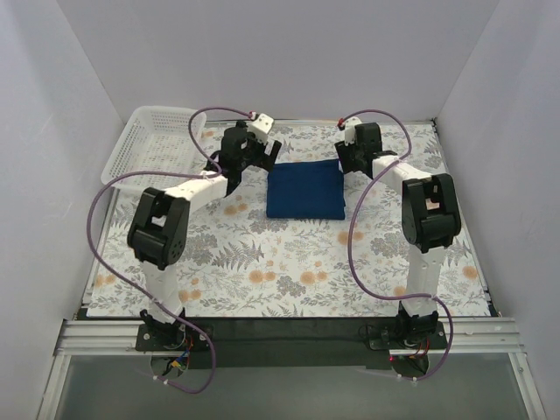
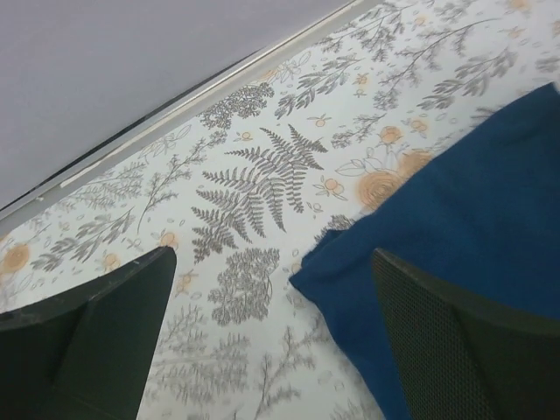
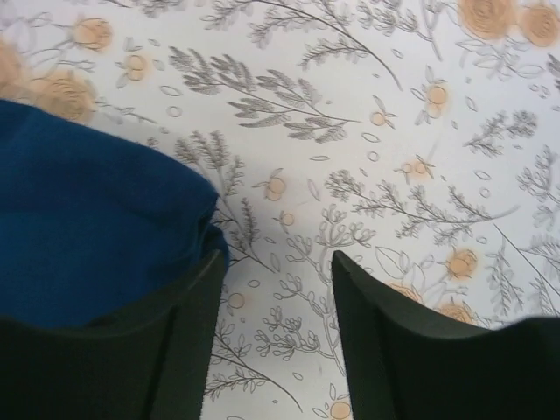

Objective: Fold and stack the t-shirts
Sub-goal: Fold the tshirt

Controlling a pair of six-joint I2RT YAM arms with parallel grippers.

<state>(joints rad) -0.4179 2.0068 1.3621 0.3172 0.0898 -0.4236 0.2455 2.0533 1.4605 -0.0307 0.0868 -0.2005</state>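
Past mid-table on the floral cloth (image 1: 262,262), the navy t-shirt (image 1: 304,190) lies folded into a smooth, compact rectangle. At its far corners, the left gripper (image 1: 265,157) stands wide and the right gripper (image 1: 346,159) partly spread; neither holds fabric. Far left: white basket (image 1: 149,144).

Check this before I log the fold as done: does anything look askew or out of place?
The folded t-shirt lies flat and fairly square. Nothing looks askew: the white basket, too, sits flat in the far left corner.
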